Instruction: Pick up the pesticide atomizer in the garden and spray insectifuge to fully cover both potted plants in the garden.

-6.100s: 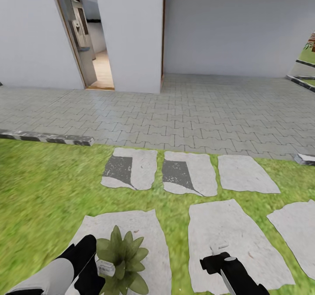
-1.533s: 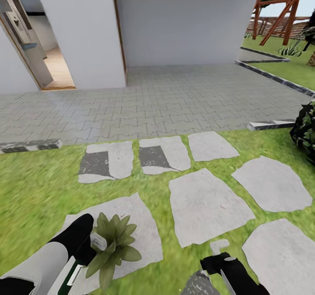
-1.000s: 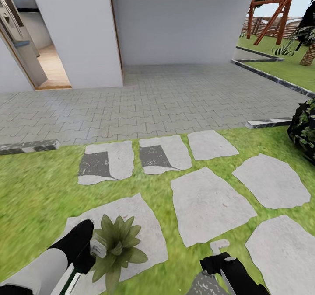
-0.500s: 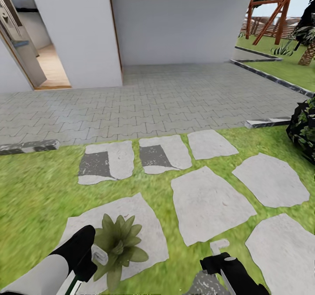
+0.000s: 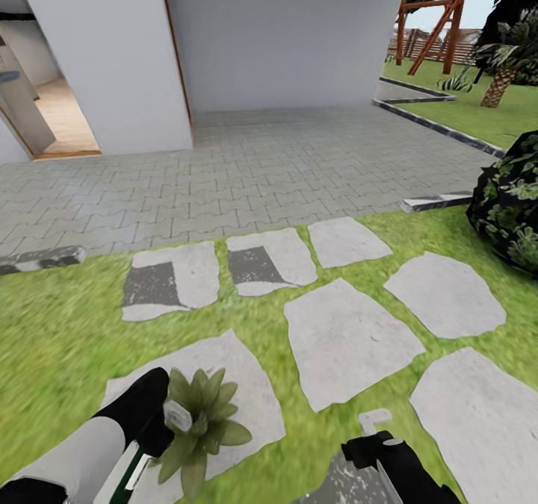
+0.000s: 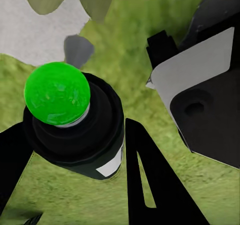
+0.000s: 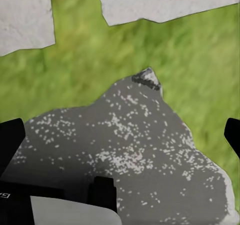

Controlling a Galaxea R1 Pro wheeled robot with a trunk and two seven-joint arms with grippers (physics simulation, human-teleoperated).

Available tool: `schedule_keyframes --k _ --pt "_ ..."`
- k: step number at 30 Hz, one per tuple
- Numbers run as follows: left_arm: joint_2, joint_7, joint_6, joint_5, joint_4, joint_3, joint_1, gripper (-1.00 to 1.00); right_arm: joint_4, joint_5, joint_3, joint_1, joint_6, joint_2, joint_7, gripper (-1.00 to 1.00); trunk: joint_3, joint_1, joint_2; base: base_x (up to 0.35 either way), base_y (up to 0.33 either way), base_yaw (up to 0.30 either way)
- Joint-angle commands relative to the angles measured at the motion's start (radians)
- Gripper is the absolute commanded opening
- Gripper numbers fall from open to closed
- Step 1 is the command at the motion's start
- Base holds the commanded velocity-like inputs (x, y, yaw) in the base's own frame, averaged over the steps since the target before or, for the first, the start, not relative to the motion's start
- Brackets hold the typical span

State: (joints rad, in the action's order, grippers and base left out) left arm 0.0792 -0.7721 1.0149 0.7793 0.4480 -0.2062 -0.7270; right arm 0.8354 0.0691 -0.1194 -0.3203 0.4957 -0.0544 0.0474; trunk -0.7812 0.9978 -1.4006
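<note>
The pesticide atomizer (image 5: 131, 465) sits low at the left of the head view, a dark-green bottle with a white label patch, close by the leaves of a potted plant (image 5: 196, 423). The left pincer (image 6: 75, 150) is pinching it: in the left wrist view the black fingers (image 6: 145, 180) flank the dark bottle body, which there shows a bright green round end. The plant, a low rosette of olive-green leaves, stands on a pale stepping stone (image 5: 239, 399) in the lawn (image 5: 52, 340). The right pincer (image 5: 373, 431) hangs over a dark speckled stone (image 7: 125, 150) in the grass; its fingertips sit at opposite edges of the right wrist view, spread apart with nothing between them. Beyond lie more stepping stones, a grey brick patio (image 5: 261, 168), a white wall (image 5: 276, 33), a dark leafy bush (image 5: 512, 205) at right and a wooden frame (image 5: 426, 22) far off.
</note>
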Motion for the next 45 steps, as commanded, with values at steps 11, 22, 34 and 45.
schedule_keyframes --k 11,22,34,45 --pt "0.004 -0.009 0.002 0.009 0.003 -0.007 -0.012 -1.00 0.002 0.008 -0.002 0.000 0.006 -0.001 0.005 1.00 -0.001 0.000 0.000 0.255 0.000 0.000" --pt "0.009 -0.006 0.002 0.011 0.003 -0.083 -0.051 -1.00 0.002 0.008 -0.002 0.000 0.006 -0.001 0.005 1.00 -0.001 0.000 0.000 0.007 0.000 0.000" --pt "0.037 -0.006 0.002 0.012 0.002 -0.088 -0.042 -1.00 0.001 0.008 -0.002 0.000 0.006 -0.001 0.005 1.00 -0.001 0.000 0.000 0.000 0.000 0.000" --pt "0.093 -0.006 0.002 0.011 -0.002 -0.090 -0.033 -1.00 0.000 0.008 -0.002 0.000 0.006 -0.001 0.005 1.00 -0.001 0.000 0.000 0.000 0.000 0.000"
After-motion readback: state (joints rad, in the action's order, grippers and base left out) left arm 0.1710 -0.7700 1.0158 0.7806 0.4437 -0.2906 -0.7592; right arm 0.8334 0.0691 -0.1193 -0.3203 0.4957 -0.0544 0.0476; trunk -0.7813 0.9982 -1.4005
